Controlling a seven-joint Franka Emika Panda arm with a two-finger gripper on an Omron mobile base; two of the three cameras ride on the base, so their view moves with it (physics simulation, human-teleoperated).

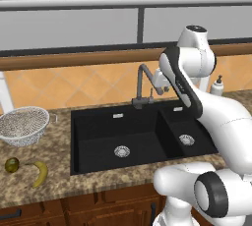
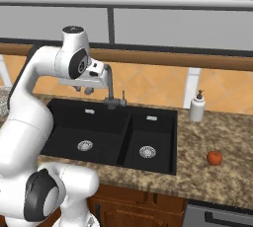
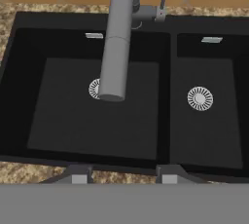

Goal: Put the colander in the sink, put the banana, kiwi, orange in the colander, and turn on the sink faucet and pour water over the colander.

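The white arm bends high over the black double-basin sink [image 1: 123, 136], its tool [image 2: 83, 90] empty beside the dark grey gooseneck faucet [image 2: 109, 85], fingers slightly apart.

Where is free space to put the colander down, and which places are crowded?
Both basins of the sink are bare, holding only their drains; the large left basin is the widest patch. Granite between the soap bottle and the orange is also free. Crowded: the left counter, with the colander, kiwi and banana, and around the faucet, where the gripper hangs.
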